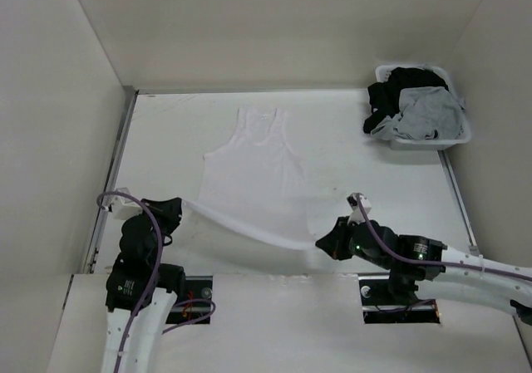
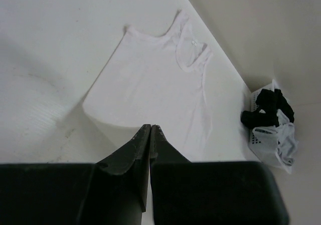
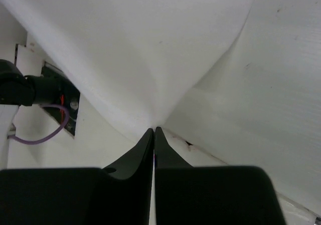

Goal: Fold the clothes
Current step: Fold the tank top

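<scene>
Hem lifted off the desk (image 1: 374,182) by its near edge, and we have both corners: left end effector (image 1: 177,206) pinched shut on one, right end effector (image 1: 322,242) on the other. The white tank top (image 1: 253,161) stretches away from us lengthwise, straps toward the far edge, so we judge the fold carries straight forward.

- White table (image 1: 166,132), walled on 3 sides.
- White tank top (image 1: 253,161) flat mid-table, straps twd far wall; near hem off the surface.
- White basket (image 1: 432,144), far-right corner.
</scene>
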